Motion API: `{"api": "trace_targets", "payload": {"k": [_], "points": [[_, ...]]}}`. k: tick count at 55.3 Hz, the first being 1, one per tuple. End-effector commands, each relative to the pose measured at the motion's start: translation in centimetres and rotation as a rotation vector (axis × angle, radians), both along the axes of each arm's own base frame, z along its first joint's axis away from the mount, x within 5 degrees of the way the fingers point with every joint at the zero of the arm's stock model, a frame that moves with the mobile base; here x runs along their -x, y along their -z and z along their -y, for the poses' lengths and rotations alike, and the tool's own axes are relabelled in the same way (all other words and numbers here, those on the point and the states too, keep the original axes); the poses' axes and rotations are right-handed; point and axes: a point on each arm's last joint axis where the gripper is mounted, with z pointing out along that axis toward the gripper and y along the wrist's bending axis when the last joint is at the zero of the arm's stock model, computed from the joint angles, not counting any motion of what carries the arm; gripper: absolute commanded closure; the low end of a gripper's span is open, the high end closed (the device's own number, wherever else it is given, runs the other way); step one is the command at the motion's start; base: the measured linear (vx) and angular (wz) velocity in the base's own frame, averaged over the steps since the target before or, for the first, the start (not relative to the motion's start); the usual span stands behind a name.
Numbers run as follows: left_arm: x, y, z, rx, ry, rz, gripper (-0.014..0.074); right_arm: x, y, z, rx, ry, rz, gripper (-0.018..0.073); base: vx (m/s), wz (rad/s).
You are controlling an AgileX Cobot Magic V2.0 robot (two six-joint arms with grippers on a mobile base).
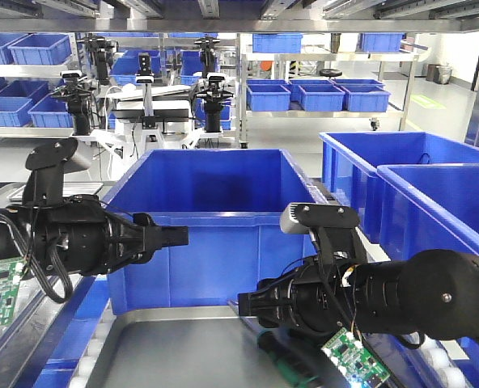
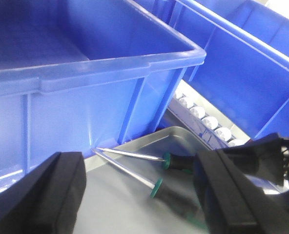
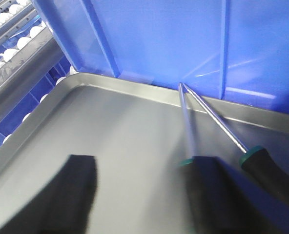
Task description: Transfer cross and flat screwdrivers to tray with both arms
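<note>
Two screwdrivers with black handles and green collars lie in the grey tray point(image 1: 167, 347), shafts meeting in a V at the far rim. The left wrist view shows one screwdriver point(image 2: 130, 154) behind the other point(image 2: 127, 171) on the tray floor point(image 2: 125, 204). My left gripper point(image 2: 139, 200) hovers open above the tray, nothing between its fingers. In the right wrist view my right gripper point(image 3: 139, 195) is open over the tray point(image 3: 130, 126). Its right finger point(image 3: 217, 195) hides one screwdriver's point(image 3: 185, 122) handle; the other handle point(image 3: 269, 170) lies further right. From the front, one handle point(image 1: 292, 364) shows under the right arm.
A deep blue bin point(image 1: 207, 194) stands right behind the tray's far rim. Two more blue bins point(image 1: 434, 186) stand at the right. Roller tracks point(image 3: 12, 29) run along the tray's left side, and white rollers point(image 2: 203, 117) lie between the bins. Shelving with bins fills the background.
</note>
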Motion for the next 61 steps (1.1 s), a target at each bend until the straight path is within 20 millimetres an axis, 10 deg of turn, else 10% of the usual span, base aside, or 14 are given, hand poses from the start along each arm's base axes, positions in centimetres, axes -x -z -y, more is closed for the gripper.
{"api": "trace_targets", "payload": {"k": [1, 20, 45, 61], "points": [[0.5, -2.4, -0.4, 0.059, -0.036, 0.073, 0.002, 0.0, -2.8, 0.3, -0.061, 0.027, 0.113, 0.0147, 0.0, 0.0], [7.8, -0.6, -5.8, -0.024, -0.313, 0.261, 0.012, 0.1, -2.8, 0.3, -0.06, 0.026, 0.112, 0.0253, 0.0, 0.0], [19.9, 9.2, -12.9, 0.002, -0.605, 0.532, 0.0598, 0.1, -2.8, 0.3, -0.06, 0.026, 0.112, 0.0334, 0.0, 0.0], [23.3, 14.6, -14.0, -0.103, -0.676, 0.601, 0.0602, 0.1, -2.8, 0.3, -0.059, 0.026, 0.113, 0.0332, 0.0, 0.0]]}}
